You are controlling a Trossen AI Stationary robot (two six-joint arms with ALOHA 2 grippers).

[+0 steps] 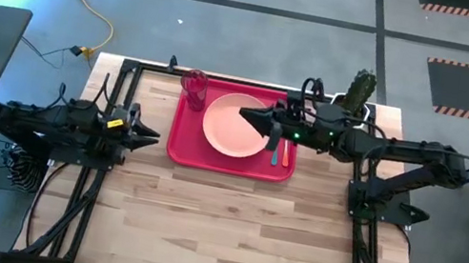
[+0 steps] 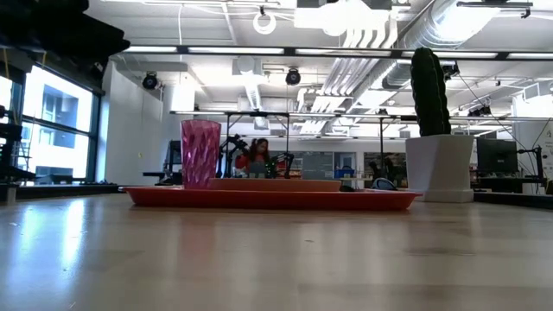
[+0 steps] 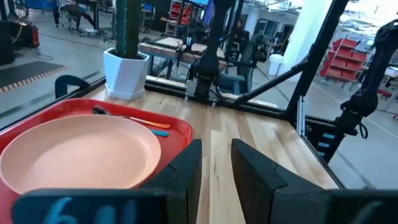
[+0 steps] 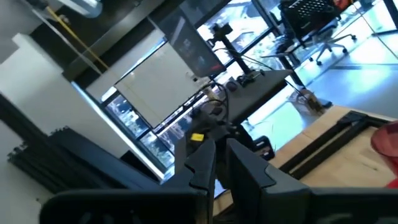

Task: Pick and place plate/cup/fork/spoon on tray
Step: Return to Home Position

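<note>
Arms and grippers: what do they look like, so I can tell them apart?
Both arms are dark and jointed. The left gripper ends in two pointed black fingers, with a yellow tag behind it and coiled black cable at the arm's base. The arm behind the right gripper carries small green lights.

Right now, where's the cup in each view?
High view: cup on the tray's upper-left corner in the picture.
Low view: cup standing at the tray's left end.
Left wrist view: not in it.
Right wrist view: red patch at the edge; cannot tell if it is the cup.
Shared landmark: the tray, in high, low and left wrist views.
</note>
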